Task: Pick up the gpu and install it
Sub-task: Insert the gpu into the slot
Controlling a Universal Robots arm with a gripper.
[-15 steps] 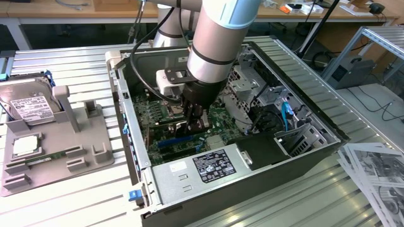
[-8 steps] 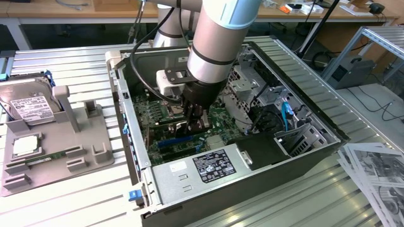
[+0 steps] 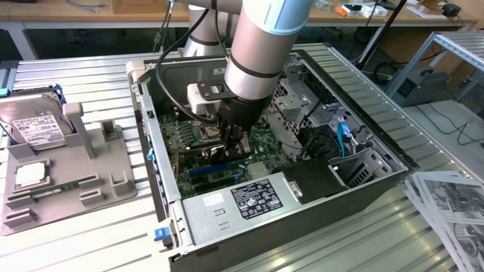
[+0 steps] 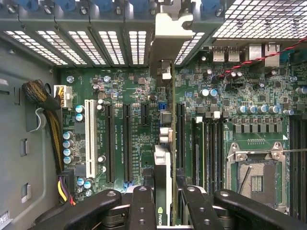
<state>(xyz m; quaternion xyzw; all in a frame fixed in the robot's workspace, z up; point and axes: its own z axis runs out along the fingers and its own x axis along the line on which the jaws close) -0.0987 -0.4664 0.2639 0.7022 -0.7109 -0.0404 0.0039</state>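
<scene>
Here, at frame centre, your black gripper (image 3: pixel 236 148) is clamped narrowly on the thin dark gpu card (image 4: pixel 163 158), edge-on above the green motherboard (image 4: pixel 129 91) inside the open case (image 3: pixel 363 130), on the ribbed metal table (image 3: pixel 83 71).

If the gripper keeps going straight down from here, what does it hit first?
The gripper is shut on the gpu, held edge-on, so the card's lower edge would likely meet the motherboard at an expansion slot first; remaining depth is unclear.

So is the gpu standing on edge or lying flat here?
On edge. The gpu is seen edge-on between the gripper fingers, its bracket up against the case's rear slots. Whether it is fully seated, cannot tell.
</scene>
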